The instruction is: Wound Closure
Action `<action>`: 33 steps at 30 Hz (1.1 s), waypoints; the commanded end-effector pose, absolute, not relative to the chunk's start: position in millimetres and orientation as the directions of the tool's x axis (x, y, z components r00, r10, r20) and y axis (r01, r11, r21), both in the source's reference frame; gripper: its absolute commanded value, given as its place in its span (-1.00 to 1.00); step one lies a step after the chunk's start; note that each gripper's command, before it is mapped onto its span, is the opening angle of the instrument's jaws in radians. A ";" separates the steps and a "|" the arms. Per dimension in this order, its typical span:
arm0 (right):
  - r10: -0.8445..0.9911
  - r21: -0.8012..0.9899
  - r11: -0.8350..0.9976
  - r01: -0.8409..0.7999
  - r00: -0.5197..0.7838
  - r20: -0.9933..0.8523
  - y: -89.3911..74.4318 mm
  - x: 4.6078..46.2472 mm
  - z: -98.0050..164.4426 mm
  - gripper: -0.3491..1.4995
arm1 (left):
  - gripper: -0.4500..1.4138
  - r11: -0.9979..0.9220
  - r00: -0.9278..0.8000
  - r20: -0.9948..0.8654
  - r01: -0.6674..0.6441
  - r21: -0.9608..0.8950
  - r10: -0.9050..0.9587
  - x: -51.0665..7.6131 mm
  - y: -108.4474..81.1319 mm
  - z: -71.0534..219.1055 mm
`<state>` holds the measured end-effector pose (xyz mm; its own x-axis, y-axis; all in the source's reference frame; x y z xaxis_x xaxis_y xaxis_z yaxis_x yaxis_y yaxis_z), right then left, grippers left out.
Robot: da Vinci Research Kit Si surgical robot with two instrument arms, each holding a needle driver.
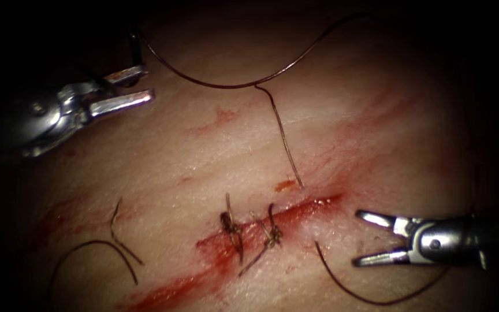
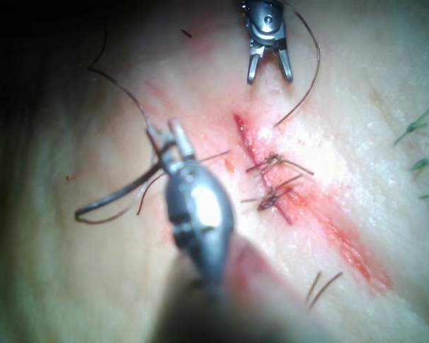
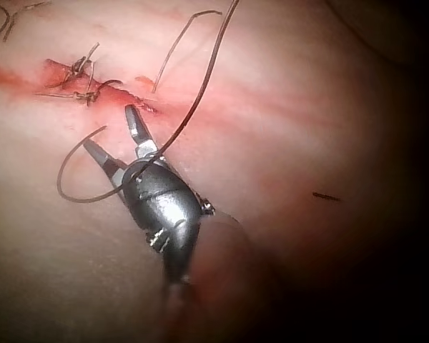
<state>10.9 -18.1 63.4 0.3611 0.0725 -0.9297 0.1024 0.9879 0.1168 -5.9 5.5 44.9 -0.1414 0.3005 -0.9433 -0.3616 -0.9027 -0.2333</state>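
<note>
The tissue (image 1: 163, 162) carries a slanted red cut (image 1: 301, 209) with two knotted stitches (image 1: 229, 224) (image 1: 272, 234) across it. My left tool (image 1: 137, 85) hovers at the upper left, far from the cut, shut on the curved needle (image 2: 114, 196) close to the hinge, its tips slightly apart. The needle is out of the tissue. Thread (image 1: 226, 86) arcs from it across the top, and one strand (image 1: 284, 138) enters the tissue just above the cut. My right tool (image 1: 357, 238) stands open right of the cut, holding nothing, over a thread loop (image 1: 371, 301).
Cut ends of thread (image 1: 116, 231) (image 1: 96, 244) lie on the tissue at the lower left. Red fluid (image 1: 163, 294) pools along the cut's lower end. In the right wrist view the thread (image 3: 200, 93) crosses over the open jaws, near the stitches (image 3: 82, 80).
</note>
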 end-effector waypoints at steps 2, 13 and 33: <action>0.029 0.091 0.985 0.147 0.378 -0.925 -20.0 13.9 65.6 0.98 | -1.00 -0.903 -0.140 -0.943 -0.360 -0.234 0.301 -6.4 5.3 45.4; -0.052 0.022 0.988 0.153 0.465 -0.884 -18.5 10.6 68.6 0.87 | -1.00 -0.903 -0.140 -0.943 -0.358 -0.236 0.301 -6.1 5.3 45.3; -0.066 0.010 0.986 0.167 0.443 -0.894 -21.1 15.6 67.7 0.94 | -1.00 -0.904 -0.139 -0.943 -0.358 -0.235 0.301 -6.2 5.3 45.4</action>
<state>15.0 -20.5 67.2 0.4478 -0.0654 -0.8917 0.1622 0.9867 0.0091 -5.7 5.5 44.7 -0.1407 0.3004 -0.9434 -0.3596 -0.9033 -0.2340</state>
